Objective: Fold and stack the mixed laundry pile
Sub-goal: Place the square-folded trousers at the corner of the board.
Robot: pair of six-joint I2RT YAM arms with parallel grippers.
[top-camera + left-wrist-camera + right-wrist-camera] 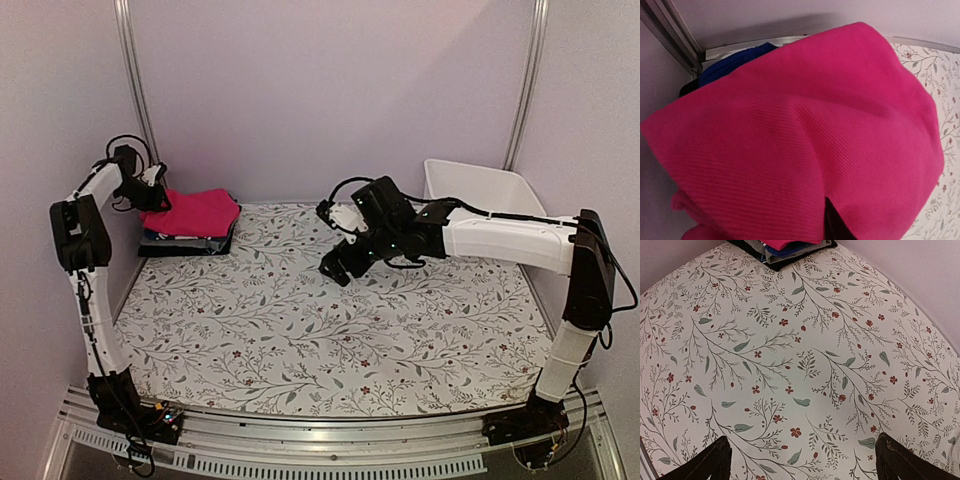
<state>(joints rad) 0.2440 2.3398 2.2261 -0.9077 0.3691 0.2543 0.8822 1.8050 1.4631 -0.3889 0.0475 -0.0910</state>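
Evidently last stacking step: left gripper (150,194) at magenta-pink garment (200,212) atop folded stack (185,244), hold indeterminable; right gripper (333,268) agape, empty; next, clean release.

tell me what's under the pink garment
Under the pink garment a blue garment peeks out, with dark folded layers at the bottom. The pink covers most of them, so their number cannot be told.

You see the magenta-pink garment (805,140) as matt, finely ribbed knit cloth, the blue garment (735,62) likewise soft cloth. The floral table covering (805,365) looks smooth and matt; beyond its far right corner, the white bin (480,185) is smooth plastic.
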